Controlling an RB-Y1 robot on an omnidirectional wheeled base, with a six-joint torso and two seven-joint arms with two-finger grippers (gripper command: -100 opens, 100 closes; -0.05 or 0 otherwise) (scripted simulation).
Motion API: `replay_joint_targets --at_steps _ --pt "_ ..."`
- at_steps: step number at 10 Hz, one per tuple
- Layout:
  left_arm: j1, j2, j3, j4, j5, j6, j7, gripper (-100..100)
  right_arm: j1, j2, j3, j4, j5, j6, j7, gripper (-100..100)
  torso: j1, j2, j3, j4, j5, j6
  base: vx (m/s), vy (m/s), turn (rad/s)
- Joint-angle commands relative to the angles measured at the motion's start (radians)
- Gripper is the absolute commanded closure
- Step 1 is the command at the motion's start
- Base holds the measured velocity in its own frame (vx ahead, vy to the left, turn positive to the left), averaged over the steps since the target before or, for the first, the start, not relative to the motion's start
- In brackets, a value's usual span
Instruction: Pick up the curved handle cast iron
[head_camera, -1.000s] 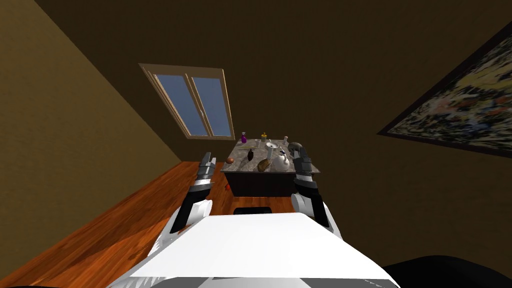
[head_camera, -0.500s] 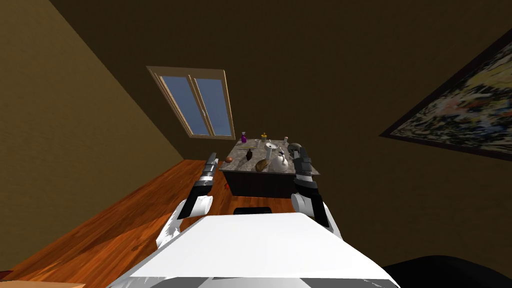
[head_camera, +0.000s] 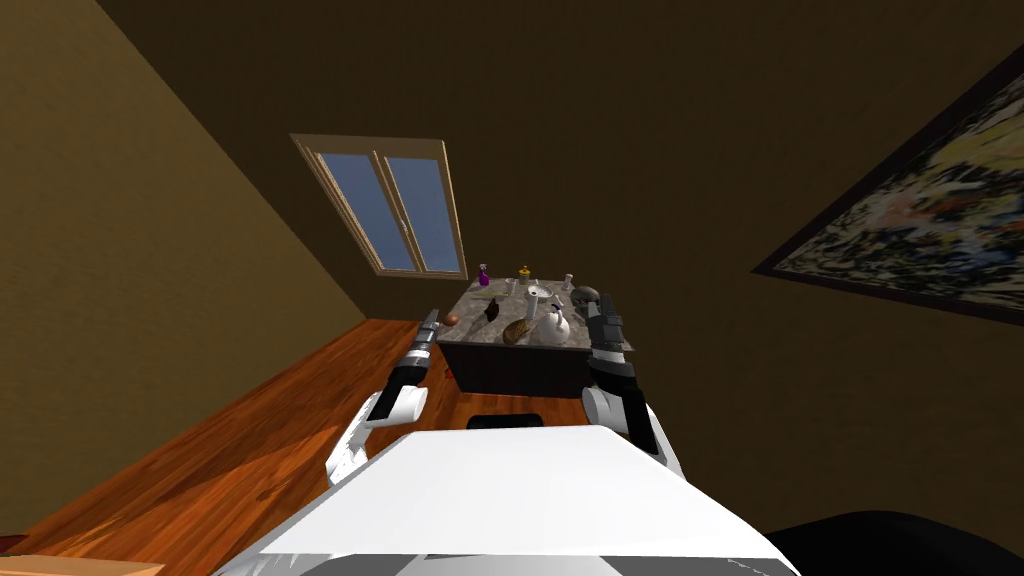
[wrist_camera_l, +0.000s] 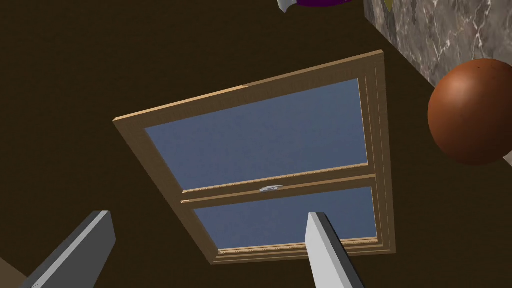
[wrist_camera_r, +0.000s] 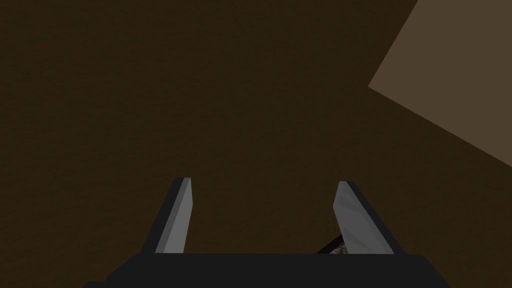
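Right now my right gripper (head_camera: 601, 306) hangs, fingers parted, at the marble table (head_camera: 478, 333) on its right edge, and a rounded grey thing sits on top just beyond its tips. My left gripper (wrist_camera_l: 207, 214) is spread wide too, near the brown ball (wrist_camera_l: 472, 112) at the table's left side.

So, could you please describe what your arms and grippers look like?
Both arms are white and light grey with dark joints. The left arm ends in the left gripper, the right arm in the right gripper; each has two thin, light grey, blade-like fingers on a dark box.
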Motion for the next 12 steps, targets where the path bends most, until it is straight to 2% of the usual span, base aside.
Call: replay_joint_targets --at_steps 1,6,12 --pt "-0.012 -0.001 -0.002 0.015 -0.007 0.039 -0.006 -100 0.000 0.000 0.000 0.000 0.000 0.000 0.000 0 0.000 0.000 0.000 0.000 0.000 0.000 0.014 -0.062 -0.023" --pt "-0.031 -0.004 -0.015 0.058 -0.024 0.135 -0.016 -100 0.000 0.000 0.000 0.000 0.000 0.000 0.000 0 0.001 -0.001 -0.001 0.000 0.000 0.000 0.025 -0.057 -0.046" --pt "-0.025 -0.022 -0.049 0.079 -0.041 0.240 -0.020 -100 0.000 0.000 0.000 0.000 0.000 0.000 0.000 0 0.002 -0.002 -0.001 0.000 0.000 0.000 0.047 -0.042 -0.101"
